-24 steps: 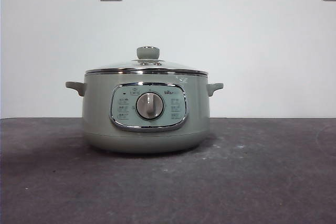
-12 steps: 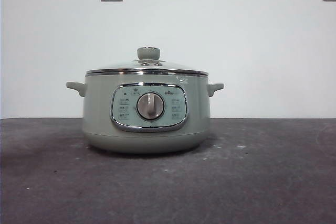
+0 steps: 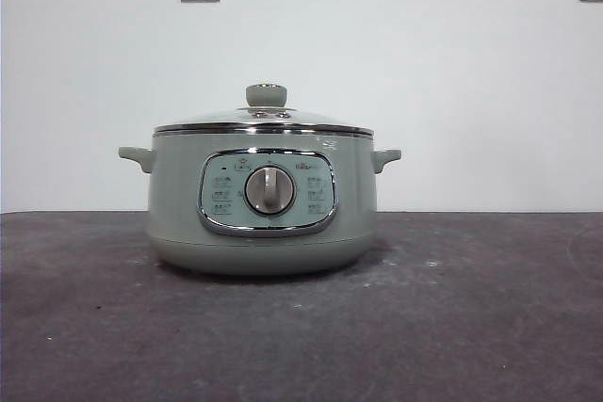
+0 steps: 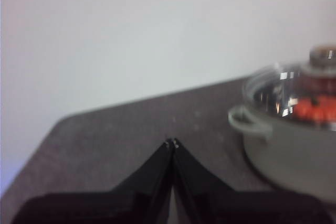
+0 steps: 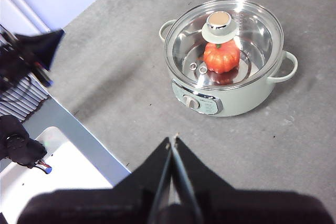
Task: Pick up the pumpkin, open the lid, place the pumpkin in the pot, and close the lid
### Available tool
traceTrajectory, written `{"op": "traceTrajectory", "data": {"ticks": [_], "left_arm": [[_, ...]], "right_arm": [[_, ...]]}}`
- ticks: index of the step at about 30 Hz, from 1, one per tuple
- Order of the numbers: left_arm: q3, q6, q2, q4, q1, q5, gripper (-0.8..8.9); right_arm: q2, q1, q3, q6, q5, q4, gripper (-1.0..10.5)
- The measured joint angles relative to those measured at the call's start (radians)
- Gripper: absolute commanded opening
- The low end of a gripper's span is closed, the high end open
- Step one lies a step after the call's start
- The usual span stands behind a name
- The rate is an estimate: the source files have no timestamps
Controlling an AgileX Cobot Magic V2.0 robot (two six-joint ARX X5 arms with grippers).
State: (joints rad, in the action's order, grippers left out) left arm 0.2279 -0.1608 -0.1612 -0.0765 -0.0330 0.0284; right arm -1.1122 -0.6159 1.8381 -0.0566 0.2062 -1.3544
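Your work looks finished: the pumpkin sits inside the pot, showing orange through the glass of the lid, and the lid is seated level on the pot's chrome rim with its sage knob on top. From the front you cannot see the pumpkin at all; it shows only from above in the right wrist view, and as an orange blur behind the glass in the left wrist view. Over the last second almost nothing has changed in the front view. The pot, the lid and the dial on the control panel sit where they were, apart from a slight shift of the whole front picture that looks more like camera shake than a move of the things, and no arm shows in that view then or now. That stillness suggests both arms are already clear of the pot and nothing remains to be placed. The left gripper has its fingers pressed together, holding nothing, low over the bench and well to one side of the pot, by one of its side handles. The right gripper also has its fingers pressed together and empty, high above the bench and looking down on the pot from its dial side. If you want a last check, judge from the top view whether the lid's rim meets the pot evenly all round; it appears to.
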Motion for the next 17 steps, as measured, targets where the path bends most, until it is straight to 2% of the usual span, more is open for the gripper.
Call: {"op": "traceTrajectory", "data": {"ticks": [8,17], "left_arm": [[-0.179,0.063,0.151,-0.02,0.025,0.0,-0.03],[-0.201,0.079,0.156,-0.134,0.044,0.0,-0.03]], "right_arm": [[0.002,0.0,0.0,0.0,0.0,0.0,0.0],[0.006,0.0,0.0,0.0,0.0,0.0,0.0]]}}
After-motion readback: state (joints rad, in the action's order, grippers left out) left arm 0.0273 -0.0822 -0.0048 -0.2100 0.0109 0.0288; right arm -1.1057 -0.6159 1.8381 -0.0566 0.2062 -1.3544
